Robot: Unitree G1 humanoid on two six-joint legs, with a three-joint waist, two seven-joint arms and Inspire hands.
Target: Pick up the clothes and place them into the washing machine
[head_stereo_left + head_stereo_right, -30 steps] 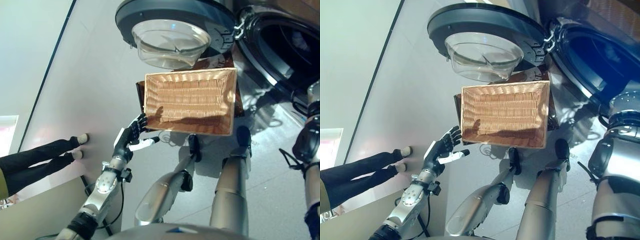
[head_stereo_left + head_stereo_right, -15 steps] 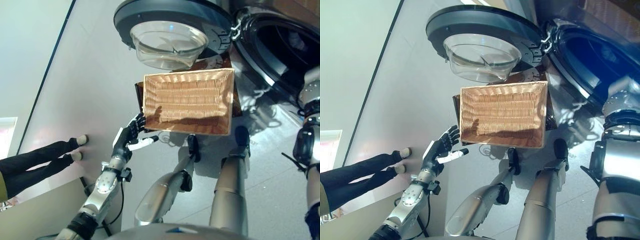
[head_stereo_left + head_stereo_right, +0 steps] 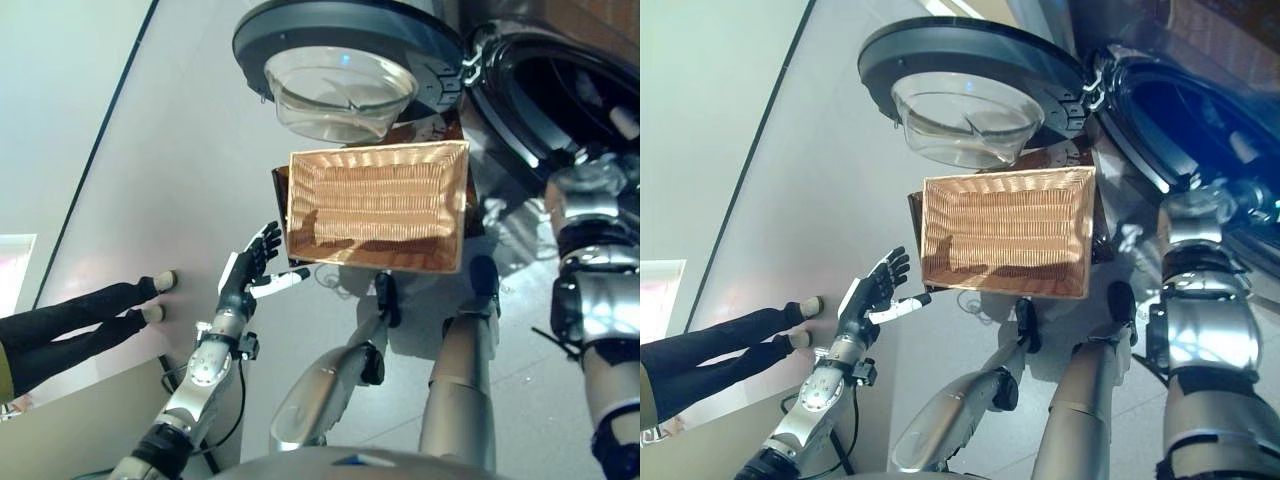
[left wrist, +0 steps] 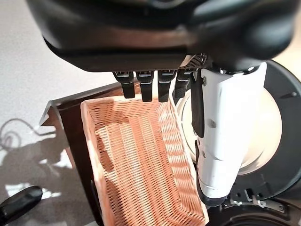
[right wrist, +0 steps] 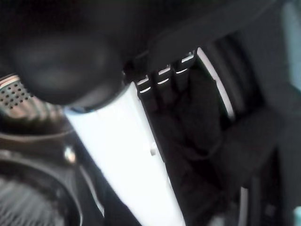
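Basket [image 3: 378, 205] looks empty and the right hand [image 5: 188, 141] is way inside the washing machine [image 3: 560, 90] with dark clothes [image 5: 202, 155] curled in its fingers, so I'd drop them deep past the fingertips, while the left hand [image 3: 250, 275] hangs loosely spread beside the basket.

Looks like a laundry demo area or lab, not a lived-in home. Front-load washer [image 3: 560, 110] w/ dark drum opening, its round glass door [image 3: 345, 60] swung wide open. Wicker basket [image 3: 378, 205] sits on a dark stand [image 4: 70, 136] just in front of the washer. Smooth pale grey floor [image 3: 170, 170], bare light wall [image 3: 50, 110] w/ dark line at its base. A person's legs [image 3: 85, 315] stand by at the wall.
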